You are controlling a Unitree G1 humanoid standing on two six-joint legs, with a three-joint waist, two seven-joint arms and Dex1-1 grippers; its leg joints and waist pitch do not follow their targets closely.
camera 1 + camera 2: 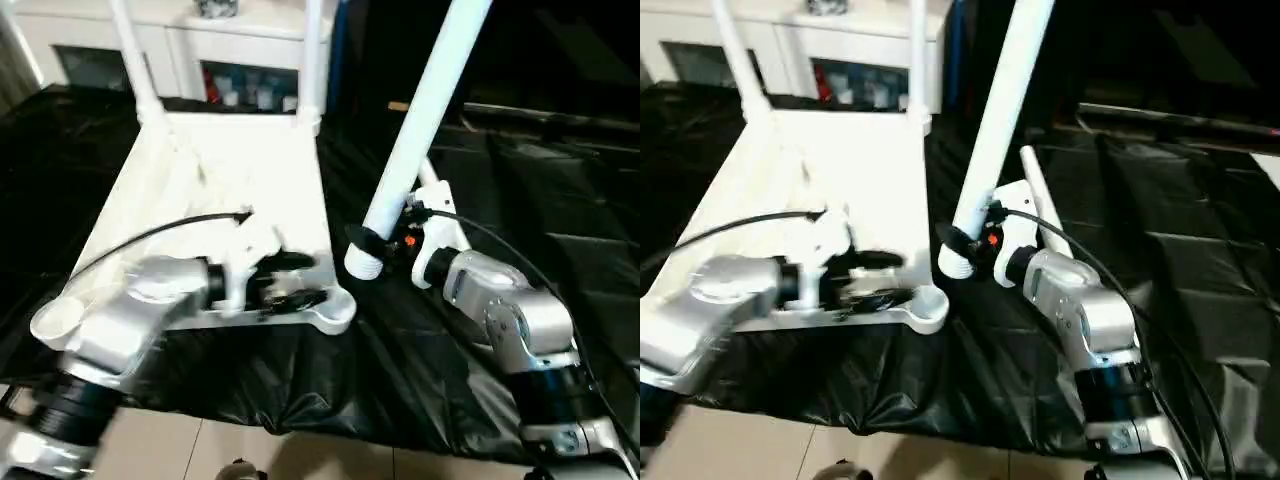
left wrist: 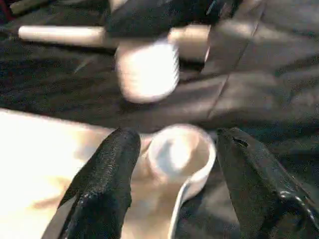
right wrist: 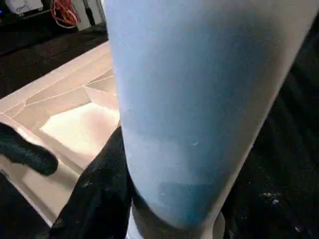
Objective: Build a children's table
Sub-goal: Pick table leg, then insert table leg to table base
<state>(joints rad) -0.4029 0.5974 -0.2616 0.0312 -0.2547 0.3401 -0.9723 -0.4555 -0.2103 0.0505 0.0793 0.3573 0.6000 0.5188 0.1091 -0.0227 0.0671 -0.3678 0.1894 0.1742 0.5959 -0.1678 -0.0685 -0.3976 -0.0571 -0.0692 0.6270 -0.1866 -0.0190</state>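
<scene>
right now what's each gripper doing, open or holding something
Left gripper: open, fingers either side of the table top's near corner socket, not gripping it.
Right gripper: shut on a white leg, near its threaded end.

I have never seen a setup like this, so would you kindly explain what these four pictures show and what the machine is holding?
This is a humanoid robot assembling a children's table. Two pictures come from cameras in its head, looking down over its silver forearms; the other two sit on its wrists, looking along the black fingers. The white table top lies upside down on a black sheet, with two legs already standing in its far corners. The right gripper holds a third leg, its threaded end hanging just beside the empty near corner socket. The left gripper is open, its fingers on either side of that socket.
</scene>
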